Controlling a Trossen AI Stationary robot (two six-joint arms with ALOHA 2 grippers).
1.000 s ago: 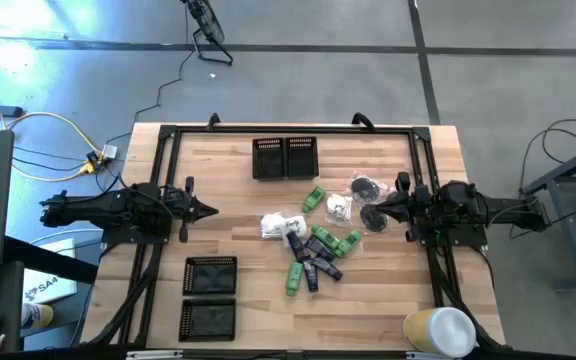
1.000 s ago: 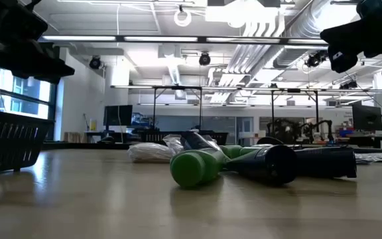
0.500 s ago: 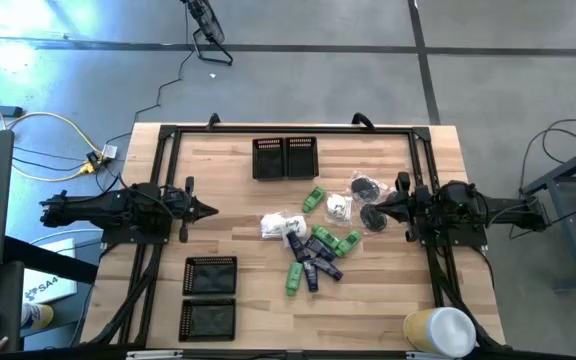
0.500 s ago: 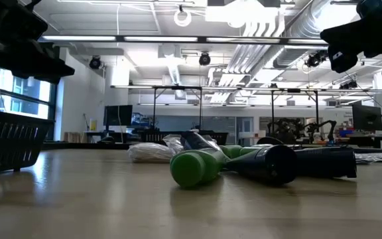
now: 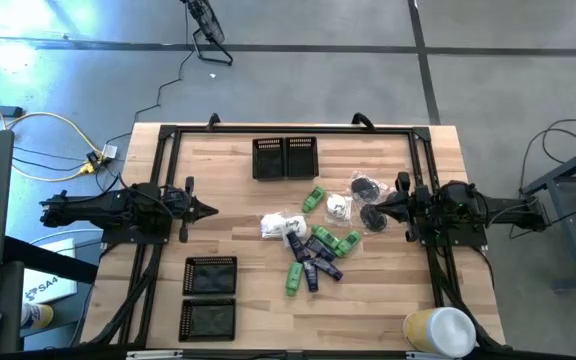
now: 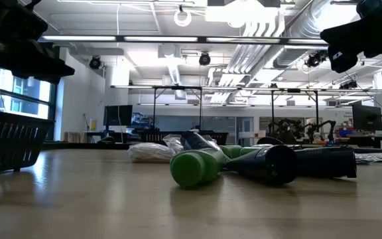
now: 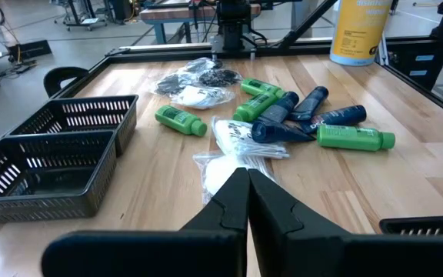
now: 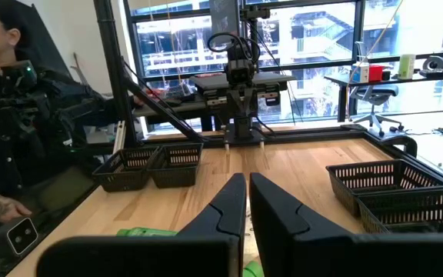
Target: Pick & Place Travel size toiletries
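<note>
In the low view the pile's rear items are hidden behind a green tube (image 6: 194,167) and a dark navy tube (image 6: 270,163) lying nearest the camera. In the right wrist view a person (image 8: 10,131) is cut off at the frame edge.

Since the earlier high view, a hand at the lower left corner has gone; the arms and items have not moved.

The travel size toiletries (image 5: 313,240) lie heaped mid-tabletop (image 5: 388,290), between the arms. Two black mesh trays (image 5: 285,157) at the far edge and two more (image 5: 209,295) at the near left look empty.

The left claw (image 5: 211,210) hovers pinched tight, holding nothing, left of the pile. The right claw (image 5: 367,213), likewise pinched together and empty, hangs over a clear bag of dark round pieces (image 5: 377,217).
</note>
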